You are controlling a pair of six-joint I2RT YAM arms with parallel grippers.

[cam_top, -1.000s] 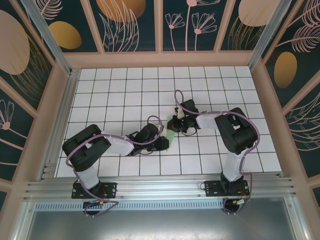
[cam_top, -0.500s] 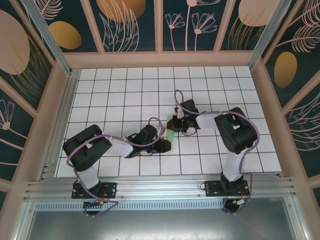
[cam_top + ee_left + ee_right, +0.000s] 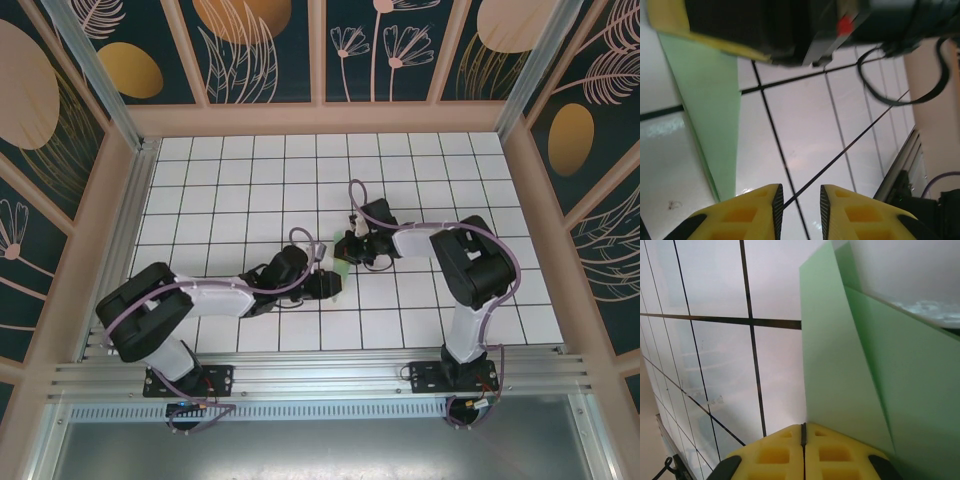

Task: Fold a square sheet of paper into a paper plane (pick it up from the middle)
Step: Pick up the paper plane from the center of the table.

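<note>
The paper plane (image 3: 840,365) is light green paper folded into a slim, pointed shape with overlapping layers. It lies on the white tiled floor between the two grippers (image 3: 341,268). In the right wrist view my right gripper (image 3: 804,429) is shut, and the paper's left edge runs straight into the seam of its fingers. My left gripper (image 3: 799,195) is open with bare floor in the gap. The green paper (image 3: 710,100) lies just to its left, apart from the fingertips. From above, the left gripper (image 3: 328,287) sits at the left of the paper's lower part and the right gripper (image 3: 347,250) at the right, over its upper part.
White tiles with black grid lines (image 3: 250,190) cover the floor all round. Tan frame walls (image 3: 320,118) and a metal rail (image 3: 300,375) at the near edge close it in. In the left wrist view the right gripper's black body (image 3: 790,25) hangs close overhead, with a cable (image 3: 900,85) beside it.
The left jaws have opened and stand clear of the paper, and the left arm's elbow has swung left and down. The right arm has stayed put.
</note>
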